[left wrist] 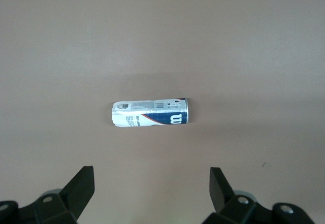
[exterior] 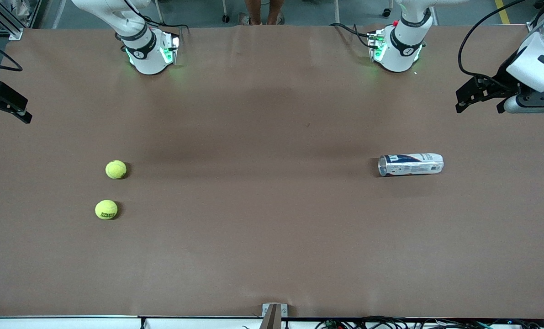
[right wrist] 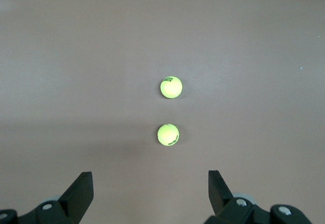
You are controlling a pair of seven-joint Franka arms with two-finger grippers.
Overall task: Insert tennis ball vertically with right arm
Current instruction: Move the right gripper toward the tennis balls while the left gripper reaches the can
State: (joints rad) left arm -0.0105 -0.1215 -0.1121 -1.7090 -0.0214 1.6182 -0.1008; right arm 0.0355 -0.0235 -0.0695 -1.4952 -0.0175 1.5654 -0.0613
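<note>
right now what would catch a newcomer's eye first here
Two yellow tennis balls sit apart on the brown table toward the right arm's end. A tennis ball can lies on its side toward the left arm's end. Both grippers, left gripper and right gripper, wait open at the table's ends.

Ball can (left wrist: 150, 113) lying sideways, left claw (left wrist: 152, 193) spread

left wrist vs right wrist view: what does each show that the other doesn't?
Only the left wrist view: the ball can, lying on its side, with the open left hand over the table short of it. Only the right wrist view: two tennis balls, apart from each other, with the open right hand short of them. Both: bare brown table, nothing held.
</note>
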